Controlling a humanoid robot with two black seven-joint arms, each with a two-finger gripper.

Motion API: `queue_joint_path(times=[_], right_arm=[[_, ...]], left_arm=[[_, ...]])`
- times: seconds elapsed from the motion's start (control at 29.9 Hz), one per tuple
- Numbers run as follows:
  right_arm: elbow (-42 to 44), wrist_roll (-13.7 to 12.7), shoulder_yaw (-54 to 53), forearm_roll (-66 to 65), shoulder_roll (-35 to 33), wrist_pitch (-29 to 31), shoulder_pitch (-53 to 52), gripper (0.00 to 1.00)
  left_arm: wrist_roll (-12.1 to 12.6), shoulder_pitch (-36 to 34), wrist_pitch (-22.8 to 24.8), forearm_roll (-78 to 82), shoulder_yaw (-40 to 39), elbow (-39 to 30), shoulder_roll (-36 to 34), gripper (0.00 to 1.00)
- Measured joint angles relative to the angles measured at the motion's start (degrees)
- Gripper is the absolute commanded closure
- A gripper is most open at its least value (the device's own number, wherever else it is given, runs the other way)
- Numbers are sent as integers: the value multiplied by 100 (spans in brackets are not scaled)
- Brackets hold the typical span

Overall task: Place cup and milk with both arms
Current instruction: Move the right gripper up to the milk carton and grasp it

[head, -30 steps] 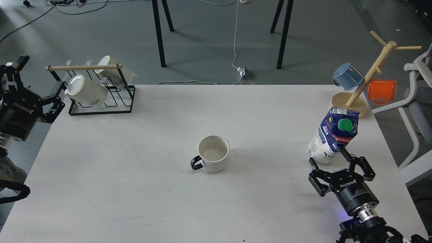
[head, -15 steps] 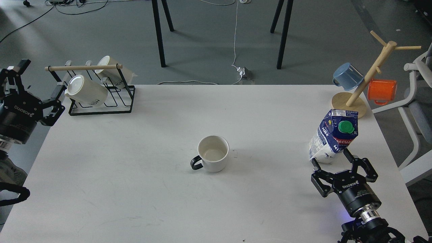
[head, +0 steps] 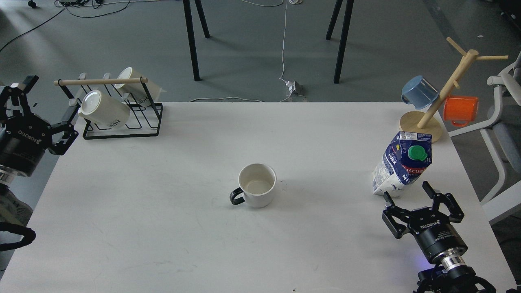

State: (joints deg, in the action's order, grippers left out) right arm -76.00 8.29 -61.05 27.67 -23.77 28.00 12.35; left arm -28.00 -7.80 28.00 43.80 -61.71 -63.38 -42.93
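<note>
**Carton ahead of the right gripper, mug between the two arms**

Near the table's right edge, the milk carton (head: pixel 402 165) stands upright on its base, green screw cap (head: pixel 416 153) facing the robot, with its long axis roughly vertical and leaning slightly in the view. The right gripper (head: pixel 423 197) sits just in front of it on the robot's side, fingers spread wide and empty, their tips close to the carton's lower corner but not touching it. The carton therefore lies straight ahead of the open jaws and a little to the left.

At the centre of the white table (head: pixel 163 203), the white mug (head: pixel 257 185) stands upright and empty, its black loop handle (head: pixel 236 197) pointing toward the robot's left. It is well apart from both arms. The left gripper (head: pixel 44 101) hangs off the table's left edge, just beside the black wire mug rack (head: pixel 122 122), its fingers also spread with nothing between them.

By this layout the right arm is plainly the nearer one to the carton; the mug, with its handle turned leftward, would suit the left arm, though that arm has a long reach to make.
</note>
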Motion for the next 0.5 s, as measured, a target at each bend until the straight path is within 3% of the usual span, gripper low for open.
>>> queue_joint_path(times=[0.5], right_arm=[[361,-21,-170,10,6,0,-373,1]], left_arm=[[0,6,0,14,8,86,9,1]])
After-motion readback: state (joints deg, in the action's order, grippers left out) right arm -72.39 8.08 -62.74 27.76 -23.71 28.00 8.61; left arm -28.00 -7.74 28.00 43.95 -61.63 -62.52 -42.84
